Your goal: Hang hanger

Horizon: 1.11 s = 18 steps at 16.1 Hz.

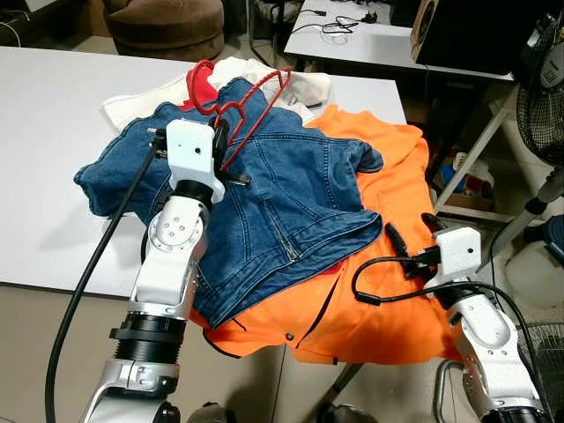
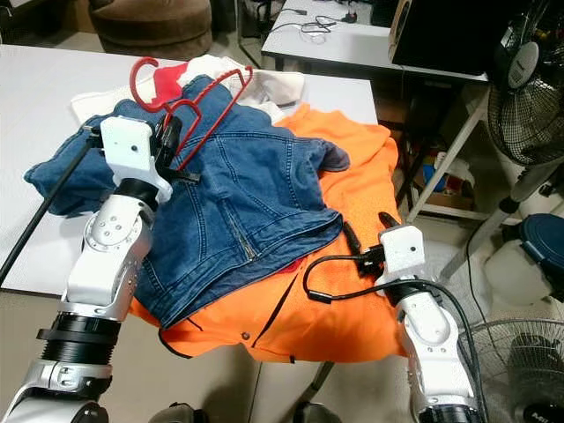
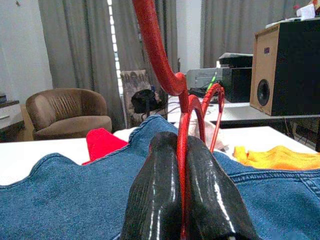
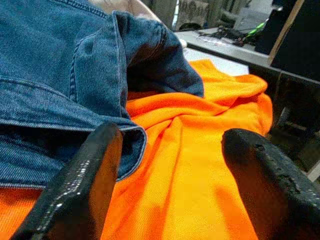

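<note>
The left claw holds one red hanger (image 1: pixel 242 101) above the white table, which carries one denim jacket (image 1: pixel 291 185), one orange garment (image 1: pixel 388 203) and one white cloth (image 1: pixel 304 88).

Both arms are showing silver-white jointed casings with round screw-studded joint discs, each one ending in a blocky white wrist housing. The left arm (image 1: pixel 172 264) is carrying a ribbed black collar near its base and a thick black cable (image 1: pixel 92 264) running alongside it. The right arm (image 1: pixel 485 330) is trailing a thinner black cable (image 1: pixel 388 278) that is looping out from its wrist. The left claw (image 3: pixel 182 195) and right claw (image 4: pixel 170 185) are each showing two glossy black fingers.
</note>
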### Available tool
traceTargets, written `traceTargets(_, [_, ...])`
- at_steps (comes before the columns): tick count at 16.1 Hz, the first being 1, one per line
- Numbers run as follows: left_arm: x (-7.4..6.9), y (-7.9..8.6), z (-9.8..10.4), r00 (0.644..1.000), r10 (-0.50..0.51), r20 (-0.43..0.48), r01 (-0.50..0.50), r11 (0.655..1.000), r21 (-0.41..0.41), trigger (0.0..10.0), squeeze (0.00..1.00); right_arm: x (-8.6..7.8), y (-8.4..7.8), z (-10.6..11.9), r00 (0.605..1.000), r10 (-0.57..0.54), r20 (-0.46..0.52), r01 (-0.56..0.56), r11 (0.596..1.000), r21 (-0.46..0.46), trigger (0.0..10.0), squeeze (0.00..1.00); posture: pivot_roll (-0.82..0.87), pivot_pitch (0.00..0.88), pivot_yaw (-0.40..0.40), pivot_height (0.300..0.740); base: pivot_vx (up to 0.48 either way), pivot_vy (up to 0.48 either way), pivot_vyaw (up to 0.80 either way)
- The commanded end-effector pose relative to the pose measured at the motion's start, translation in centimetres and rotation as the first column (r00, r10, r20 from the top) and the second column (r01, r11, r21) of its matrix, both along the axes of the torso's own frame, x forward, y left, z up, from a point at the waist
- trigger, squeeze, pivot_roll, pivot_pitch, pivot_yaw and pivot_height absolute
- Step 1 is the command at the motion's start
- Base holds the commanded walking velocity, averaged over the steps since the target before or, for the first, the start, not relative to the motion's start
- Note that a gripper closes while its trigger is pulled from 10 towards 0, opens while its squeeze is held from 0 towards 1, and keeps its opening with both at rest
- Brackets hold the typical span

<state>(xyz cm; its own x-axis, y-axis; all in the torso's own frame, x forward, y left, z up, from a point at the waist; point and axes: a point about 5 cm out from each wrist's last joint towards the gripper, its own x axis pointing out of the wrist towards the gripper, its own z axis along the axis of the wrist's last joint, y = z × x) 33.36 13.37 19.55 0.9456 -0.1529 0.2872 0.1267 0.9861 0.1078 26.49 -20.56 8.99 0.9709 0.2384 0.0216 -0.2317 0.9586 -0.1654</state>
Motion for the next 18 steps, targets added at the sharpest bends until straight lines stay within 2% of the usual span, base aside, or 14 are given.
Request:
traceTargets(1, [-0.2,-0.1,0.0,1.000,-0.007,0.004,0.007,1.000,0.013,10.0,0.00,0.1,-0.4,0.5,1.000,0.013,0.000,-0.013,1.000,0.003,10.0,1.00,0.00,0.051,-0.017,0.740,0.000,0.000,0.00])
traceTargets(3, [-0.2,-0.1,-0.1,1.000,-0.009,0.001,0.009,1.000,0.019,10.0,0.00,0.2,-0.8,0.6,0.998,0.059,-0.038,-0.059,0.998,-0.011,10.0,1.00,0.00,0.051,-0.017,0.740,0.000,0.000,0.00])
traceTargets(6, [-0.2,-0.1,-0.2,1.000,-0.012,0.000,0.012,1.000,0.019,10.0,0.00,0.5,-1.4,0.7,0.996,0.071,-0.062,-0.073,0.997,-0.029,10.0,1.00,0.00,0.050,-0.018,0.740,0.000,0.000,0.00])
traceTargets(9, [-0.2,-0.1,-0.1,1.000,-0.012,0.002,0.012,1.000,0.021,10.0,0.00,0.4,-1.3,0.4,0.989,0.102,-0.103,-0.107,0.993,-0.047,10.0,1.00,0.00,0.046,-0.018,0.740,0.000,0.000,0.00])
traceTargets(11, [-0.2,-0.1,-0.1,1.000,-0.011,0.004,0.011,1.000,0.023,10.0,0.00,0.9,-1.2,0.0,0.987,0.101,-0.125,-0.110,0.992,-0.069,10.0,0.00,0.00,0.045,-0.014,0.740,0.000,0.000,0.00])
traceTargets(18, [-0.2,-0.1,-0.1,1.000,-0.011,0.006,0.011,0.999,0.031,10.0,0.00,3.2,-2.1,-0.6,0.991,0.021,-0.135,-0.037,0.993,-0.116,10.0,0.00,0.01,0.050,-0.008,0.740,0.000,0.000,0.00])
